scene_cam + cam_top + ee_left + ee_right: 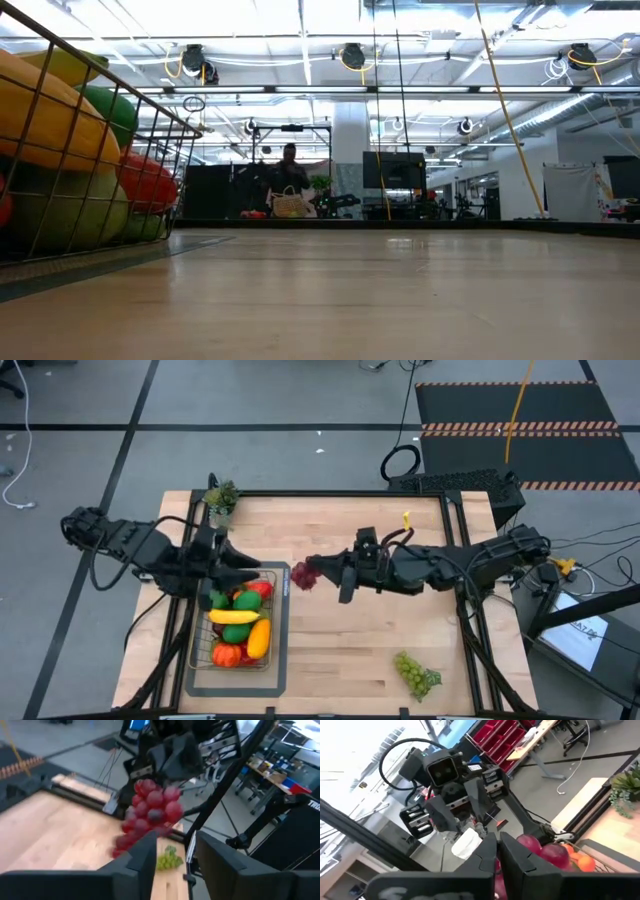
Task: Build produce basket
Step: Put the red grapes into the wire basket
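The wire basket sits on a grey mat at the table's left and holds produce: a banana, green, red and orange-yellow pieces. My right gripper hangs in the air just right of the basket's far end, shut on a dark red grape bunch. My left gripper hovers over the basket's far end, open and with nothing in it, pointing at the bunch. A green grape bunch lies on the table at the near right. My right gripper pinches the red bunch at its upper end between its two shut fingers. The fingers come in about level from the table's right. The bunch hangs below and ahead of the fingertips, clear of the table and the basket.
A small pot with a leafy sprig stands at the table's far left edge. In the low view the basket's wire wall fills the left side, with bare wood to its right. A person stands far off in the room behind.
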